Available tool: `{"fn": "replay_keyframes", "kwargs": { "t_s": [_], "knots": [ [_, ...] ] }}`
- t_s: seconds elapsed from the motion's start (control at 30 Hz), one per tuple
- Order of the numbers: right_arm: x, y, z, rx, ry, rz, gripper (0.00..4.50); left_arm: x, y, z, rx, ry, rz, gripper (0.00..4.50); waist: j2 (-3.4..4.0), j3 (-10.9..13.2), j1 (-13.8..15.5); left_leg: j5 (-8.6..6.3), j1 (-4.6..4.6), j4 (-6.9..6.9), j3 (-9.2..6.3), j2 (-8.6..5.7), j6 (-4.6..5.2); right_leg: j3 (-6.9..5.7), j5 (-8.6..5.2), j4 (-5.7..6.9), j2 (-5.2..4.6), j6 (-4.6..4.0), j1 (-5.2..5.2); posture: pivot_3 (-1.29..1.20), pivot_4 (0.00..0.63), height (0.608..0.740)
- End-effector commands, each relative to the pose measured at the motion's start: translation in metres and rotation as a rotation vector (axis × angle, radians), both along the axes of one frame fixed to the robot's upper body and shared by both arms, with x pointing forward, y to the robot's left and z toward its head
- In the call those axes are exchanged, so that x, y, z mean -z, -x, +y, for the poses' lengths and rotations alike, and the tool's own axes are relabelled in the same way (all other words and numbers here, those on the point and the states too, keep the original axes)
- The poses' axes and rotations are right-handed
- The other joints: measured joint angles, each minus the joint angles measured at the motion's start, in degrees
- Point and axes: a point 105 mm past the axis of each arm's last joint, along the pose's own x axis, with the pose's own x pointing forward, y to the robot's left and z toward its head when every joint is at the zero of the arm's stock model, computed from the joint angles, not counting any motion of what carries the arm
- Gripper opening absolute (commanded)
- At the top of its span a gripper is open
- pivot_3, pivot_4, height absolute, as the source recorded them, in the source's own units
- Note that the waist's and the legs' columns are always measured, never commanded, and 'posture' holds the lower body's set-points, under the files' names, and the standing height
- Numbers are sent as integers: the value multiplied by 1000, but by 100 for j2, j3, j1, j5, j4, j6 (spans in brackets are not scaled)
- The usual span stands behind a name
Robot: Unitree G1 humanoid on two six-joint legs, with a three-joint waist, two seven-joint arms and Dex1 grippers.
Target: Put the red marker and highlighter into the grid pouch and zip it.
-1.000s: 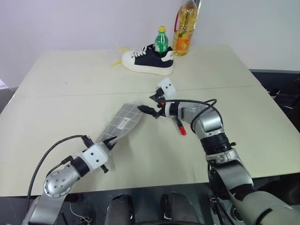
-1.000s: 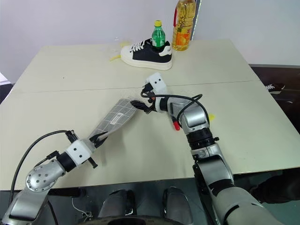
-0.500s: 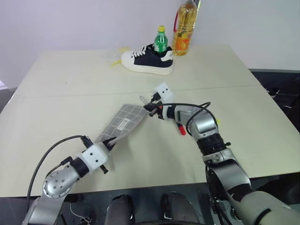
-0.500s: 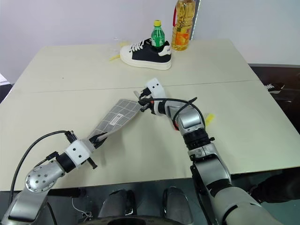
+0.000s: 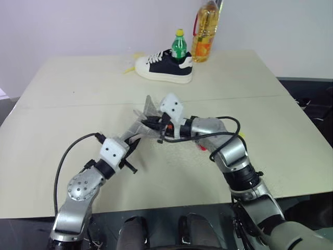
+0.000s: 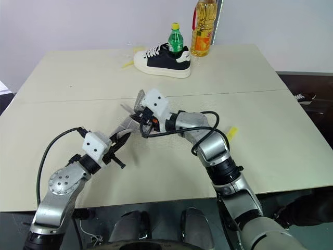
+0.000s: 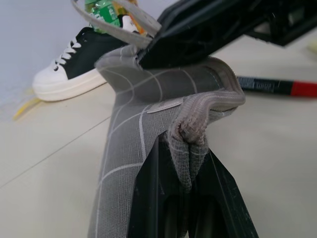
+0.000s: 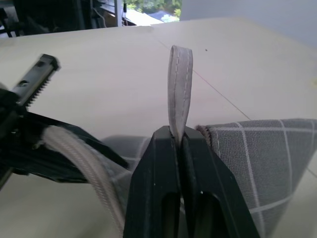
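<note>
- Gripping hard, the left gripper had its jaws closed tight on a bunched corner of the grid pouch, the grey fabric folded between the two black fingers.
- The right gripper was pinched shut on the pouch's grey pull loop, which stood upright out of its fingertips.
- Between the two grippers the pouch hung crumpled and raised off the table, near the middle of the tabletop.
- The red marker lay flat on the table beside the pouch, at about 3 o'clock of it in the head view, largely hidden there behind the right forearm; its red tip peeked out.
- A small yellow thing, likely the highlighter, lay on the table further out at 3 o'clock, past the right arm.
- At 12 o'clock, near the far edge, sat a white and black sneaker, with a green bottle just behind it and a cooking oil bottle at its 1 o'clock.
</note>
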Motion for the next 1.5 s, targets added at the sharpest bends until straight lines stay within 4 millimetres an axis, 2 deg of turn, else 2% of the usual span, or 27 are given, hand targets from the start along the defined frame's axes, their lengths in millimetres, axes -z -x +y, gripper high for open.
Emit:
{"fn": "replay_keyframes", "kwargs": {
  "t_s": [0.03,0.27,0.4,0.5,0.67,0.77,0.9,0.93,1.03,1.23,1.37,1.5],
  "knots": [
    [-7,-9,-6,49,-5,-54,18,-17,6,-4,32,19,-51,0,-1,0,1,0,0,0,0,0,0,0,0,0,0,0,0,0,150,705],
    [-13,-57,-50,269,12,-111,18,-9,20,12,7,-6,-11,0,0,1,-8,1,1,3,1,-1,-1,0,0,1,0,0,1,0,150,705],
    [-11,-74,-68,351,4,-109,18,-10,22,19,-22,5,-8,0,1,1,-29,1,5,1,2,0,-1,0,-1,1,1,-1,4,0,150,705],
    [-12,-79,-75,391,-79,-76,18,-9,22,23,-45,14,-5,0,3,3,-31,1,6,-1,4,0,-1,1,-1,3,1,-1,2,0,150,705],
    [-2,-64,-76,315,-243,89,18,-8,18,28,-99,80,-3,0,2,2,19,1,5,3,2,0,-1,1,0,2,-1,0,6,0,150,705],
    [9,-58,-78,302,-256,147,994,-6,18,28,-97,77,1,0,2,2,28,1,4,4,0,-1,-1,1,0,0,-2,0,8,0,150,705],
    [6,-47,-75,268,-288,138,2992,-5,17,28,-91,72,3,0,6,5,7,1,4,2,0,-1,-1,1,0,2,-2,0,5,0,150,705],
    [5,-44,-75,252,-292,134,3361,-5,17,27,-87,68,3,0,5,4,-2,1,5,2,0,-1,-1,1,0,2,-2,0,5,0,150,705],
    [2,-41,-81,253,-271,97,3361,-5,16,29,-88,59,0,0,5,4,-1,1,5,1,-1,0,-1,1,0,2,0,0,6,0,150,705],
    [-4,-54,-114,332,-159,-45,3361,-6,16,35,-99,39,-11,0,5,5,32,1,5,4,-1,-3,-1,1,0,-1,-3,-1,8,0,150,705],
    [-6,-48,-112,246,-54,-124,3361,-5,17,34,-90,28,-14,0,5,5,13,1,5,2,0,-2,-1,1,-1,-1,-1,-1,6,0,150,705],
    [6,-45,-97,177,15,-122,3361,-6,18,32,-75,25,-18,0,4,4,-24,1,7,0,0,-1,-1,1,-1,0,2,-1,6,0,150,705]
  ]
}}
